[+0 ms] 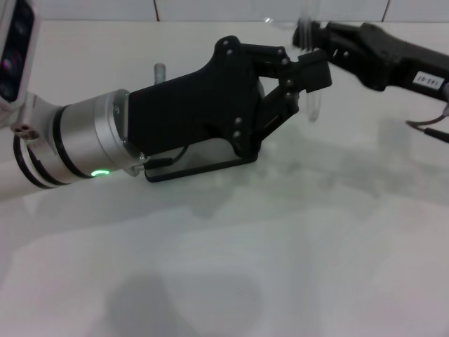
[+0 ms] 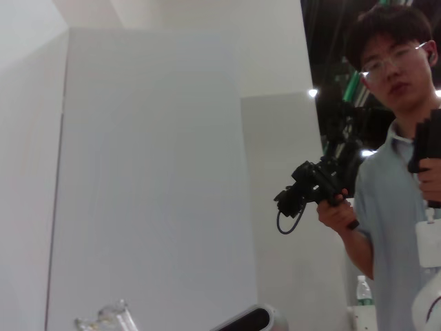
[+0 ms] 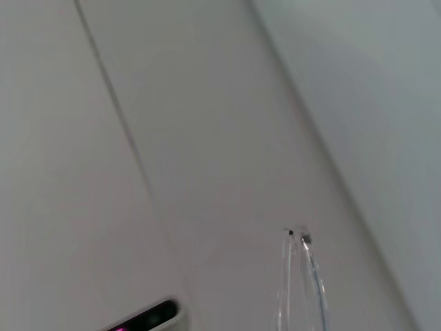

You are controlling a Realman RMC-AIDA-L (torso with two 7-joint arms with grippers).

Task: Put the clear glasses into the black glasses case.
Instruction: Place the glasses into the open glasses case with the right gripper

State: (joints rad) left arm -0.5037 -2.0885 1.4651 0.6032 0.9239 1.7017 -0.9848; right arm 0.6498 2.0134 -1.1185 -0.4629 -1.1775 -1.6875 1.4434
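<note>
The clear glasses (image 1: pixel 312 105) hang in the air between my two grippers, above the white table. A see-through part shows below the fingertips, and a grey metal knob pokes up behind the left gripper's body. My left gripper (image 1: pixel 309 74) reaches in from the left, its fingers drawn together on the glasses. From the upper right, my right gripper (image 1: pixel 306 35) touches the top of the glasses. One clear arm with its hinge (image 3: pixel 298 238) shows low in the right wrist view, and a clear tip (image 2: pixel 103 317) shows in the left wrist view. The black glasses case is partly in view behind the left gripper.
The white table (image 1: pixel 295 239) spreads under both arms. A tiled wall edge (image 1: pixel 210 10) runs along the back. In the left wrist view a person (image 2: pixel 396 172) holding a black device stands beside a white panel.
</note>
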